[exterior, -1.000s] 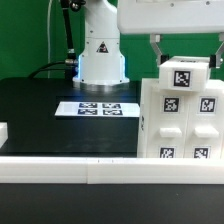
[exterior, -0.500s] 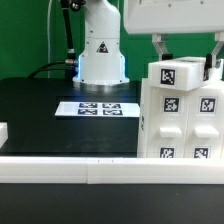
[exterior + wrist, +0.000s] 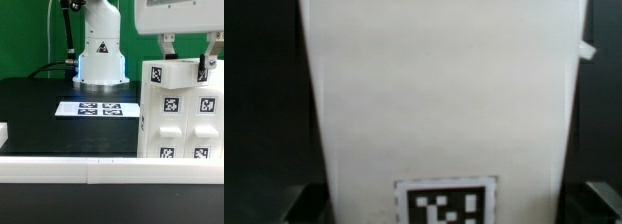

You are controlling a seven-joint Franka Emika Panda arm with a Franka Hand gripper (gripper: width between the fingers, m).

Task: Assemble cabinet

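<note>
My gripper (image 3: 190, 63) straddles the small top panel (image 3: 178, 73) on the cabinet body (image 3: 180, 120), fingers (image 3: 169, 50) seemingly clamped on it. I judge the panel placed but not yet seated.

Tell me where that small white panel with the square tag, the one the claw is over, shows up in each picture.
Exterior view: the small panel sits atop the cabinet body at the exterior view's right, between the fingers of the gripper.
Wrist view: the small panel fills most of the frame.
Shared landmark: the black-and-white tag on the panel, at and.
</note>
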